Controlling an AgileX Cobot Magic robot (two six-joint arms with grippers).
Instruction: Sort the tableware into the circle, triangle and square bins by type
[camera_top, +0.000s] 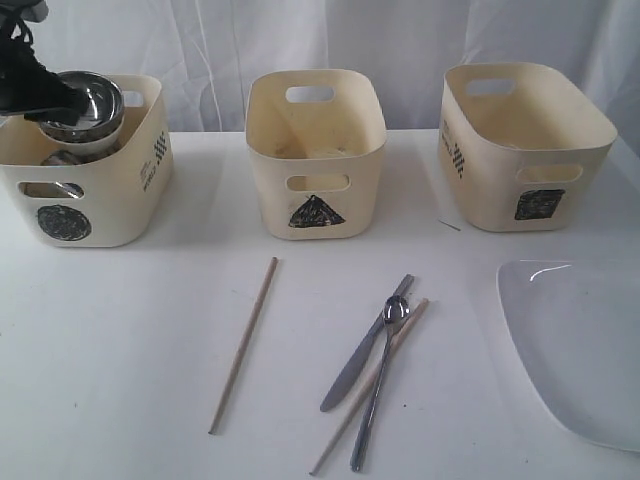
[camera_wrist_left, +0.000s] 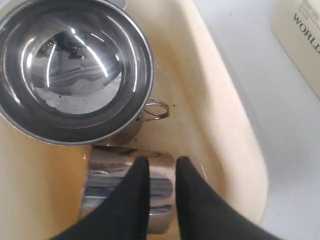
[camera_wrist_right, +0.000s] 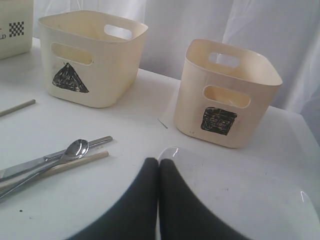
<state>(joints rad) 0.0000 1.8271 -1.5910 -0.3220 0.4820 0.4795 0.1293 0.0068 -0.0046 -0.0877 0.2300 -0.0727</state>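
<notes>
My left gripper is above the circle bin, open by a narrow gap, over a steel mug lying on its side. Beside it the steel bowl rests on a second handled mug. On the table lie one chopstick, the other chopstick, the knife and the spoon. The large white plate sits at the front right. My right gripper is shut and empty over the plate's near corner. No white bowl shows.
The triangle bin stands in the middle and the square bin at the back right. A white curtain hangs behind the table. The left arm hangs over the circle bin's back corner.
</notes>
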